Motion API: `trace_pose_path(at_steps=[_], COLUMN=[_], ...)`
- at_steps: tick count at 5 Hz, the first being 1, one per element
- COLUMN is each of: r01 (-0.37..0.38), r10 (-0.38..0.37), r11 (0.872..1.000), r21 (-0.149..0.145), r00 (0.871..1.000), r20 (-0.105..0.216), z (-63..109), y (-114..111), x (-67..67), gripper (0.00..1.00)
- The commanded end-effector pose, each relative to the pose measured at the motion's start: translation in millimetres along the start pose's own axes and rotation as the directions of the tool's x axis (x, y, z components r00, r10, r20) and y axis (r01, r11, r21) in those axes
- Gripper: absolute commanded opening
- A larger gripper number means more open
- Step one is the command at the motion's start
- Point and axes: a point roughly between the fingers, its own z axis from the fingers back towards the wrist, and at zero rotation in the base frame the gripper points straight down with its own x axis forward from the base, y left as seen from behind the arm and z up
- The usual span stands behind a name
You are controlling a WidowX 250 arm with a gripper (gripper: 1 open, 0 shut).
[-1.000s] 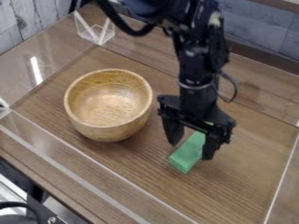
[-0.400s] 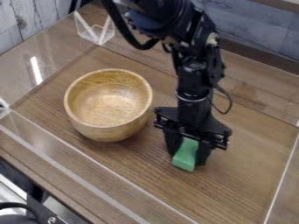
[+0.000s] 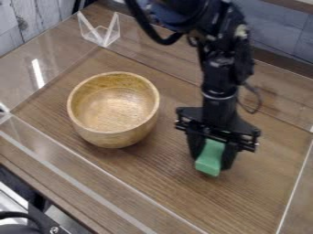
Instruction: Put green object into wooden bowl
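The green object (image 3: 213, 163), a small bright green bar, stands on end between my gripper's (image 3: 218, 154) black fingers, right of the table's middle. The gripper points straight down and is shut on it, with one finger (image 3: 193, 148) on its left side and the other on its right. The block's lower end shows below the fingertips, at or just above the wood; I cannot tell if it touches. The wooden bowl (image 3: 110, 133), round, light tan and hollow, sits to the left of the gripper, apart from it and with nothing in it.
The wooden table (image 3: 146, 174) is fenced by low clear plastic walls (image 3: 73, 155) along the front and the left. A clear plastic stand (image 3: 99, 31) sits at the back left. The black arm (image 3: 221, 64) rises above the gripper.
The jaws came down around the green object and closed on it. Gripper and block have since shifted to the right, farther from the bowl.
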Motion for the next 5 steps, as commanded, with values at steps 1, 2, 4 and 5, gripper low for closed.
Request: trace_pose_path(at_steps=[1, 2, 4, 5], r01=[0.041, 0.043, 0.050, 0.072], r10=[-0.039, -0.040, -0.047, -0.069], r11=[0.999, 0.998, 0.997, 0.996], r21=[-0.031, -0.039, -0.052, -0.051], r00=[0.998, 0.998, 0.997, 0.995], r20=[0.057, 0.055, 0.065, 0.066], z=[29.1, 37.4, 74.4, 92.4], y=[-17.7, -5.9, 45.4, 79.8], x=[11.9, 12.3, 11.9, 8.1], gripper=[0.00, 0.00, 0.00, 0.00])
